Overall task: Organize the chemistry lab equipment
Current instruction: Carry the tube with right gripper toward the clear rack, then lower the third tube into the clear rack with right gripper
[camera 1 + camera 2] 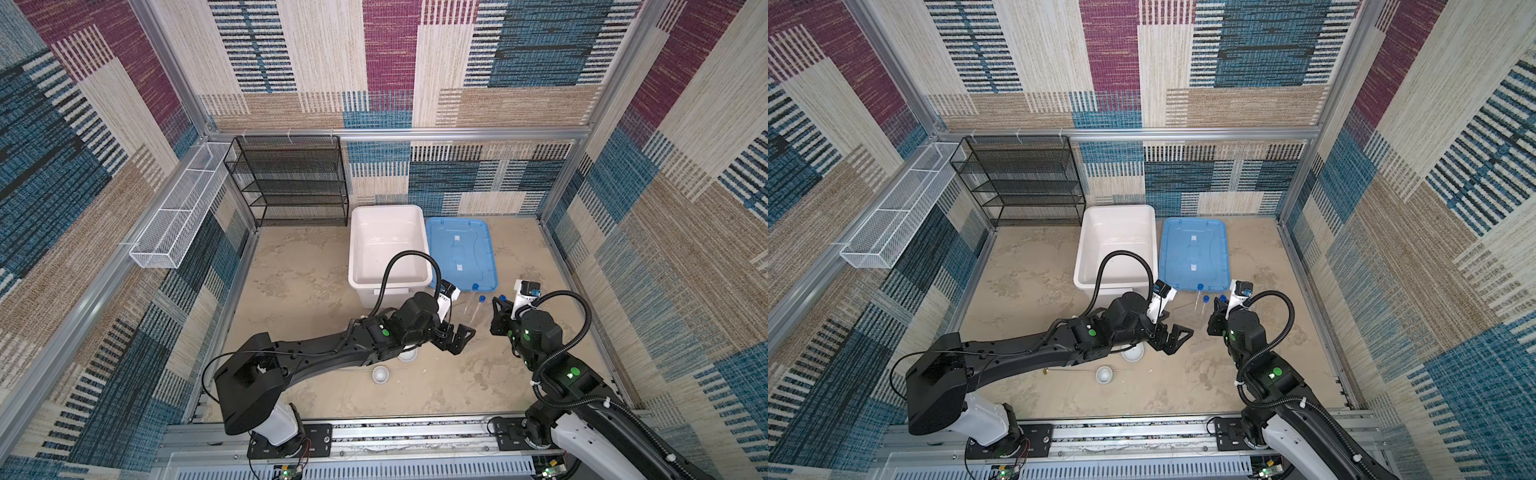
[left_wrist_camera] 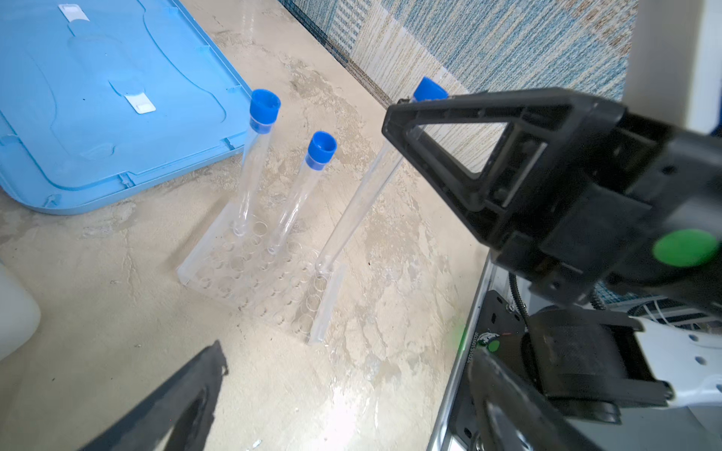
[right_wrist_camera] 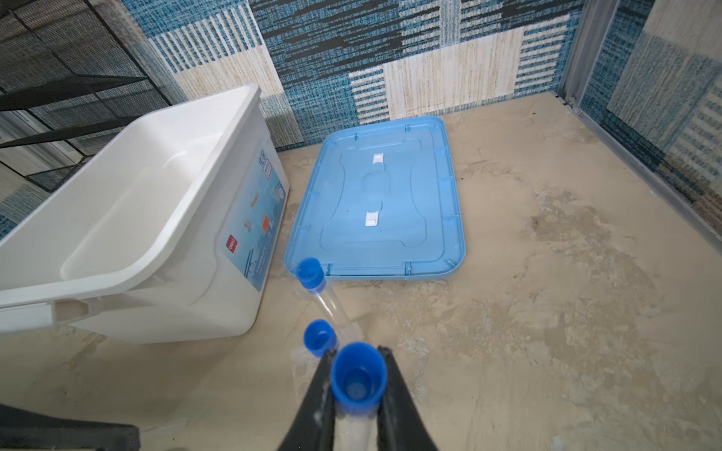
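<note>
So the right claw (image 3: 358, 351) is clamped on a blue-capped tube (image 2: 359, 211) just under the cap. The tube is tilted with its bottom end at the outer row of the clear rack (image 2: 250, 281), but I can't tell if it's actually in a hole. A second tube (image 2: 254, 168) and a third tube (image 2: 301, 195) lean in the rack, which sits on the table (image 1: 291, 291) near the blue lid (image 1: 461, 249). The left claw (image 1: 457, 340) is spread wide with nothing in it, near the rack, with one bowl (image 1: 407, 354) partly under its arm, another bowl (image 1: 380, 375) close by, and the rod (image 1: 1084, 370) lying beside that.
</note>
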Motion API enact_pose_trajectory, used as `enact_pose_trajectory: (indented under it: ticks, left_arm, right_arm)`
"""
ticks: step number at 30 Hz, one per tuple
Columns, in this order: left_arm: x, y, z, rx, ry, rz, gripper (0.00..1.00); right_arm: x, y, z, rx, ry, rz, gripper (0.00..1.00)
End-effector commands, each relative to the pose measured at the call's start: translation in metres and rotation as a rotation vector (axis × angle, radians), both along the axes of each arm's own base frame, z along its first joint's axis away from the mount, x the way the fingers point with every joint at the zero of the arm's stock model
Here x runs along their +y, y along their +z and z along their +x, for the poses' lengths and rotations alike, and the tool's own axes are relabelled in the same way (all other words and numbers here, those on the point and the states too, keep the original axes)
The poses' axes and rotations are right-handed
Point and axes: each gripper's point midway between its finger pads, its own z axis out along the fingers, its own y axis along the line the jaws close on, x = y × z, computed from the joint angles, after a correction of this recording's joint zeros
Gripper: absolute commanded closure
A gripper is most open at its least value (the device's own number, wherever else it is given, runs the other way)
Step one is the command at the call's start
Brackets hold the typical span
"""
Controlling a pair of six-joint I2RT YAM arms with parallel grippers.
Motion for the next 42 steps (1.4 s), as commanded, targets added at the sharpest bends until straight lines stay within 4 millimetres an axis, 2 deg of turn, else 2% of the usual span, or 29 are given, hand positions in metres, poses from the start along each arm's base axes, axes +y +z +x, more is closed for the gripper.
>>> enact_pose_trajectory:
  ticks: [1,5,13,22,42]
  left_arm:
    - [-0.002,0.004,0.001,0.001,0.002,-0.022,0.01]
    - [-0.002,0.0,0.002,0.01,0.008,-0.019,0.01]
    - [-0.004,-0.006,0.002,0.012,0.005,-0.006,0.01]
    - [-0.002,-0.011,0.003,0.021,0.014,-0.004,0.01]
    - [-0.004,-0.011,0.002,0.017,0.003,0.003,0.01]
  right_arm:
    - [-0.007,0.007,0.003,-0.061,-0.051,0.025,0.84]
    - [-0.009,0.0,0.0,-0.073,-0.052,0.037,0.84]
    - [-0.012,0.004,0.0,-0.122,-0.059,0.027,0.84]
    - [-0.007,-0.011,0.005,-0.021,-0.049,-0.009,0.84]
    - [-0.013,-0.017,0.013,0.012,-0.118,-0.018,0.83]
